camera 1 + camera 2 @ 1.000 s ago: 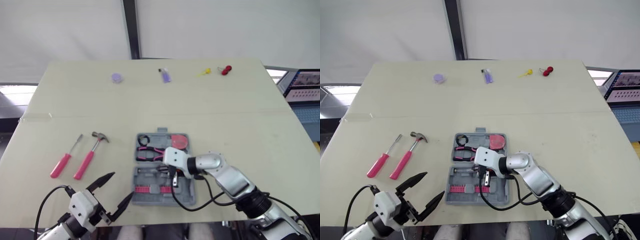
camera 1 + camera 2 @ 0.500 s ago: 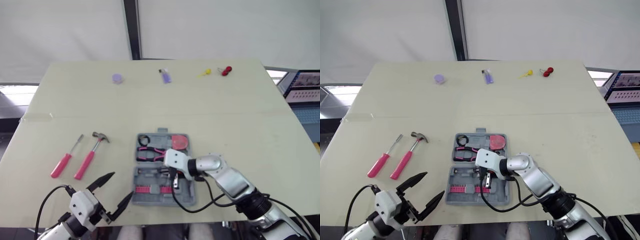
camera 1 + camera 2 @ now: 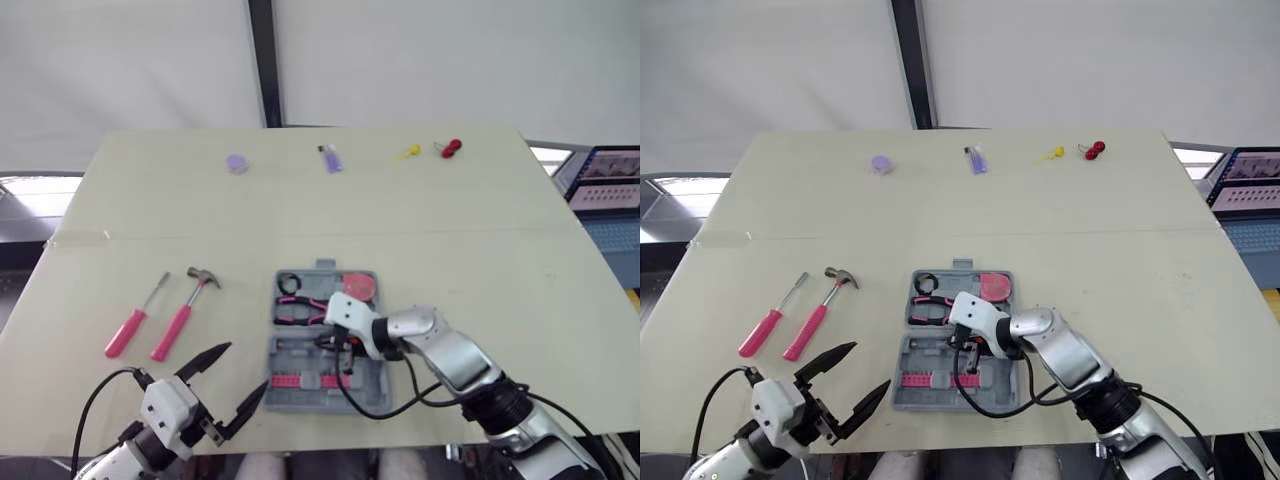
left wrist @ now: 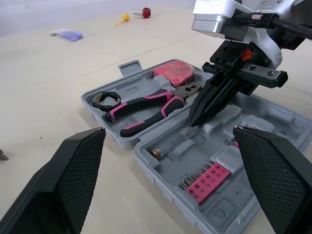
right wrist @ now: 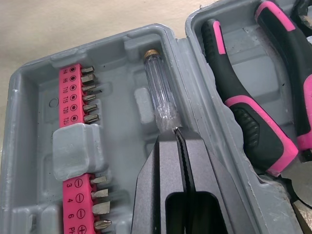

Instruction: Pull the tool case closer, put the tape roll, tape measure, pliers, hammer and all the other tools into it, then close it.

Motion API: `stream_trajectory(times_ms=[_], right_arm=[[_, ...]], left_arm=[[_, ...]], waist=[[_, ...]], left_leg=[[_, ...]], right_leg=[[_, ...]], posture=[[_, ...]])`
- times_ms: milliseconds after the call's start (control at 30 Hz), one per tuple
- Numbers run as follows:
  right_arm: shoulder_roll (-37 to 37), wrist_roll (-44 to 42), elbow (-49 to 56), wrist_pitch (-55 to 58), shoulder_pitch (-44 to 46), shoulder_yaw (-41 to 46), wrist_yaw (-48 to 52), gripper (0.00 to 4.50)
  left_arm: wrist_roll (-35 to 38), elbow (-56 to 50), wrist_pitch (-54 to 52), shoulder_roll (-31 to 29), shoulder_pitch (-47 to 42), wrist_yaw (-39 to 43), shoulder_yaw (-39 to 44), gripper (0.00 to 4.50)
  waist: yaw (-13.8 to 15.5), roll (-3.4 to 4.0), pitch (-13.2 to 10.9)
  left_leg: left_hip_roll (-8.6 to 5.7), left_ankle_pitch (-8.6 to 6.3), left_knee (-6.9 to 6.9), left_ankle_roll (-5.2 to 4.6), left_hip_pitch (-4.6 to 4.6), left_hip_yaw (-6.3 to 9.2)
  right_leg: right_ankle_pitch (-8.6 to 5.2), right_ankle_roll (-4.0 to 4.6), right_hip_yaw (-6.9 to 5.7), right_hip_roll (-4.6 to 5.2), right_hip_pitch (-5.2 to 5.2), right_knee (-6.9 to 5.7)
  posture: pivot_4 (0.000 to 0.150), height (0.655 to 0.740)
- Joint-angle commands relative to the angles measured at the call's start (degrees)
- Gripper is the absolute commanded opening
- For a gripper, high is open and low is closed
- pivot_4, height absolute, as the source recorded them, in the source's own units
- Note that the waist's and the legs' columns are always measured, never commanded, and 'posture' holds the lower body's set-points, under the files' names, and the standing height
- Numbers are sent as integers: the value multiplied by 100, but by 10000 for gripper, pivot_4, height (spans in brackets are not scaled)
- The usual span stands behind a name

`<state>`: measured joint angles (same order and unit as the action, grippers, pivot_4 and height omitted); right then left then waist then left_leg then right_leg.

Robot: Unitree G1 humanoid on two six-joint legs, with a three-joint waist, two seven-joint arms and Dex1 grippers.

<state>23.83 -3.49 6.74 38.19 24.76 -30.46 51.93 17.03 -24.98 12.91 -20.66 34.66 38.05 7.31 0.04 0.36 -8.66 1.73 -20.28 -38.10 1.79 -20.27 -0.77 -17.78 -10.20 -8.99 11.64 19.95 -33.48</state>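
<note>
1. pressing my right gripper (image 5: 176,131), fingers shut together into one point, against the end of the clear driver (image 5: 158,100). i judge the shut tip is for pushing the handle down into its groove, not for pinching it.
2. the case (image 3: 372,390) lies open and flat near the front edge of the surface (image 3: 450,230), between my arms, so the pull looks done. its far half holds the roll (image 4: 106,100), the pliers (image 4: 146,105) and the tape measure (image 4: 173,75). the near half holds the bits (image 5: 80,87) and the clear driver.
3. my left gripper (image 3: 238,375) hovers just off the case's near left corner, fingers wide apart and holding nothing. that suits a reach for the hammer (image 3: 185,312) and the pink driver (image 3: 135,322), which lie side by side on the surface, left of the case and apart from it.
4. the head views give the layout: which tools are out, and some far clutter (image 3: 331,158) too small to name. there my right arm (image 3: 440,350) hides the contact.
5. the right wrist view shows the tip meeting the clear handle, its brass cap pointing away.
6. the left wrist view shows from the side how steeply those fingers come down, beside the pliers' nose.
7. the hammer and pink driver are yet to go in, and the lid is not yet closed.
</note>
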Motion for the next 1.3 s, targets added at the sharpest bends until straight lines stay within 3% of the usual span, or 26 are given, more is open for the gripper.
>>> stream_trajectory(times_ms=[33, 267, 367, 533, 667, 867, 1100, 1300], right_arm=[[155, 183, -429, 486, -262, -348, -10, 213], [100, 181, -604, 365, -231, -357, -31, 213], [-53, -302, -282, -242, -299, 146, 175, 213], [113, -1168, 403, -201, -271, 1057, 533, 213], [627, -1987, 911, 175, -316, 1898, 881, 12804], [1803, -2504, 371, 116, -950, 3524, 1156, 44505], [2561, -2132, -1186, -913, -1652, 4637, 1046, 44505], [2619, -1956, -2398, -1645, -1849, 5192, 798, 44505]], left_arm=[[3, -59, 37, -30, 15, -24, -36, 45000], [-30, -13, 47, -58, -24, -14, -54, 45000], [-29, 15, -25, -101, -67, -20, -57, 45000], [86, -163, -749, -279, -520, -298, 89, 45000], [528, -189, -1343, -667, -1099, -226, 503, 45000], [884, 1128, -1754, -1674, -1666, 192, 1823, 45000], [828, 2545, -1605, -2140, -1636, 429, 2913, 45000], [659, 3491, -1456, -2213, -1600, 234, 3468, 45000]], waist=[[0, 3, 9], [-1, 9, 32], [1, 8, 32], [-8, 28, -11], [5, 39, -37], [11, 31, -55], [-17, 22, -62], [-18, 20, -66]], left_leg=[[0, -1, 1, 0, 3, 1], [0, -7, 1, -2, 11, 3], [2, -7, 1, -2, 11, 3], [3, -8, -2, -2, 0, 2], [3, -8, -6, -1, -5, 4], [3, -8, -2, -2, -5, -1], [7, -8, 5, -2, 1, -22], [8, -8, 6, -2, 2, -34]], right_leg=[[0, 0, -1, 0, -3, 1], [-1, 1, -3, -1, -16, 6], [-1, 2, -4, -2, -17, 8], [-1, 1, -5, -4, -10, 12], [-1, 1, -4, -4, -2, 5], [-1, 1, -5, -5, -1, 9], [-1, 1, -2, -4, 5, 8], [-1, 1, 0, -2, 12, 6]], posture=[[1500, 7400], [1500, 7400], [1500, 7400], [1500, 7400], [1500, 7400], [1500, 7400], [1500, 7400], [1500, 7400]])
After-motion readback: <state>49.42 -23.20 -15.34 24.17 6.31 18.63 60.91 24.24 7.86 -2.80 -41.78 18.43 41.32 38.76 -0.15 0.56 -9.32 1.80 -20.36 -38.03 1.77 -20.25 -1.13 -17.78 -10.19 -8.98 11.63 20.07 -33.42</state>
